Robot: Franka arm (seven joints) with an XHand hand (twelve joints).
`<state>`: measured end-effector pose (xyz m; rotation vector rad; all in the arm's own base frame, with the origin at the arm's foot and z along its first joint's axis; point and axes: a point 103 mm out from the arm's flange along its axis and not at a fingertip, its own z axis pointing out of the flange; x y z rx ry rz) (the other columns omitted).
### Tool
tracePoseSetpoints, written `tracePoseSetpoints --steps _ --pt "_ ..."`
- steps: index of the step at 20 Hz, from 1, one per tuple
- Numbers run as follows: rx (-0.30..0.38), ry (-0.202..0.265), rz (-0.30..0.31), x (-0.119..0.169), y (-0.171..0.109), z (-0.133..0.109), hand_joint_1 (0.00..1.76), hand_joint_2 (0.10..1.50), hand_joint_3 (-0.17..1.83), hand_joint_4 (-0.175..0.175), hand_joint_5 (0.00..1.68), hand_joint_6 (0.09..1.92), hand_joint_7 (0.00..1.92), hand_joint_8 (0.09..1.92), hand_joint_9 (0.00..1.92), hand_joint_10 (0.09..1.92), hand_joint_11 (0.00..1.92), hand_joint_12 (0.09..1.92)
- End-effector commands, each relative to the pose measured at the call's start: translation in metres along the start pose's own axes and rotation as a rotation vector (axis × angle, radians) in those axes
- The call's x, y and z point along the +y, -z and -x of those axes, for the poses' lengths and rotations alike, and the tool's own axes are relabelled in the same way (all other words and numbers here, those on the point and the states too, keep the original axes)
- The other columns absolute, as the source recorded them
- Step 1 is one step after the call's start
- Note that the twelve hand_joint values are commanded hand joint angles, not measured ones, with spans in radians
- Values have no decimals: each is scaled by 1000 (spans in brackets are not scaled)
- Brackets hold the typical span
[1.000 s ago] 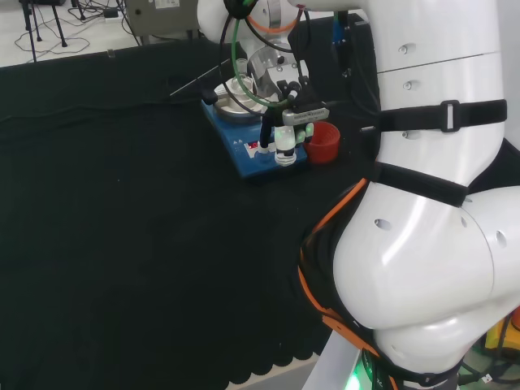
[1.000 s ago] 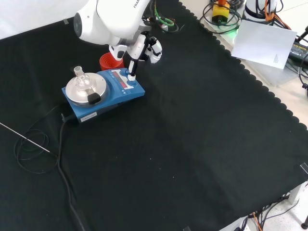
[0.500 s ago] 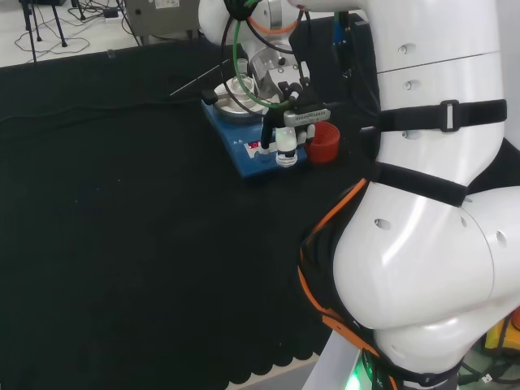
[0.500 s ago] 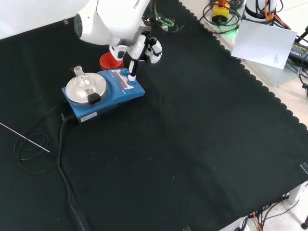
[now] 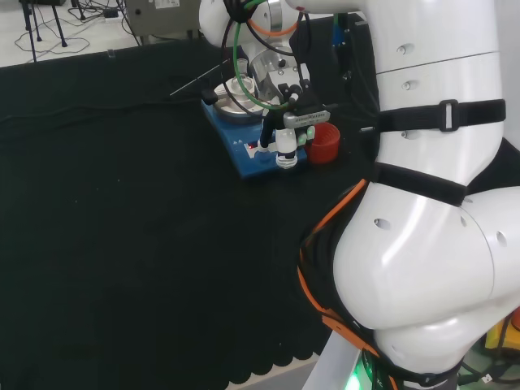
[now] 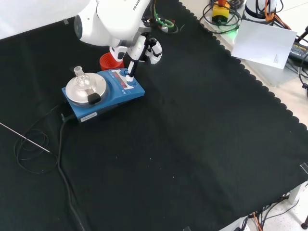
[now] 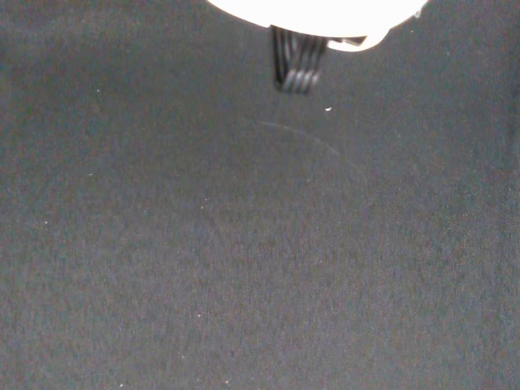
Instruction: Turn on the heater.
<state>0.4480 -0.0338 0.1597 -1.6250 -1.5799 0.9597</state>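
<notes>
The robot hand (image 6: 137,50), one finger extended, is pressing the blue square hotplate heater's (image 6: 103,91) front panel; activation is unconfirmed.

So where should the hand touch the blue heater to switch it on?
Probably at the control panel on the blue heater's sloped front face, coming down from above. The knob and buttons sit there facing up, away from the round metal plate with the glass flask. The hand is already over that panel, a finger pointing down at it.

Black cloth (image 7: 244,260) close up, a blurred white part of the hand (image 7: 317,12) at one edge.
</notes>
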Motion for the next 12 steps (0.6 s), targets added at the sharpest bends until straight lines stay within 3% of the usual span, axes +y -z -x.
tracePoseSetpoints --steps 1,7,12 --pt "8 9 18 -15 12 -2 1403 625 1058 5 163 87 1565 1568 1766 1511 1912 1566" --pt "20 12 62 -41 34 2 1404 624 1059 5 170 87 1566 1568 1766 1511 1911 1566" --pt "34 3 80 -46 39 7 1403 625 1059 4 174 87 1566 1567 1766 1510 1911 1565"
